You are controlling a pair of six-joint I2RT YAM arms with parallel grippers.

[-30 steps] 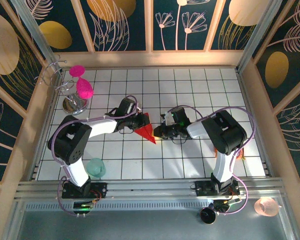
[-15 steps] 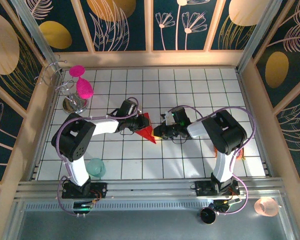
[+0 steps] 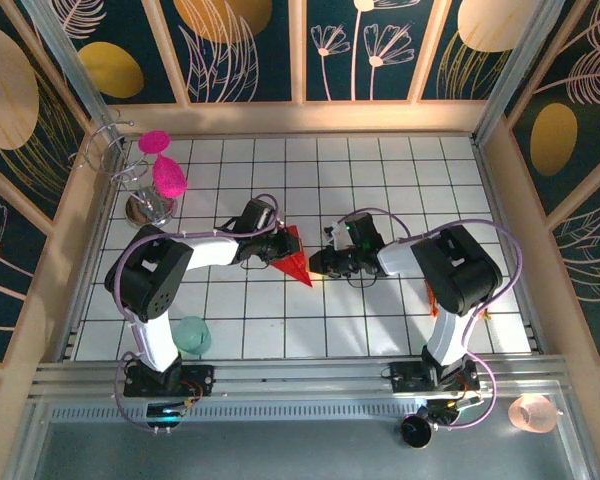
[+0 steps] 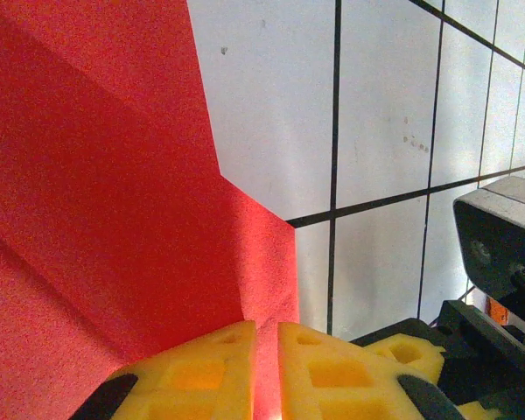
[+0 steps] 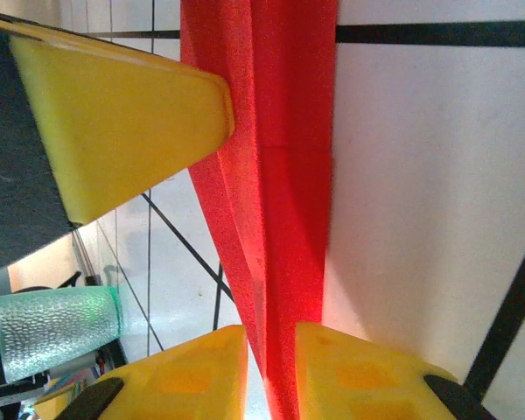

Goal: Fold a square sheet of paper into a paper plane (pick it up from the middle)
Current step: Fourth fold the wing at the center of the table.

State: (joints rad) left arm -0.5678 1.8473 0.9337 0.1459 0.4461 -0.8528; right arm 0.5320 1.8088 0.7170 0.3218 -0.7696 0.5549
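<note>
The paper plane, a bright red folded dart with its sharp point toward the near side, is at the middle of the tiled table between both grippers. My left gripper is shut on its left side. In the left wrist view the yellow pads pinch the red paper with almost no gap around the left gripper. My right gripper meets the plane from the right. In the right wrist view the red ridge runs between the jaws of the right gripper, which stand slightly apart, a sliver of table showing beside the left pad.
One magenta goblet hangs on a wire rack at the far left. A teal cup stands near the left arm's base and shows in the right wrist view as the teal cup. Wooden walls border the table.
The right gripper's jaws have parted a little around the paper. The left arm's elbow has shifted slightly. The plane has stayed in place.
</note>
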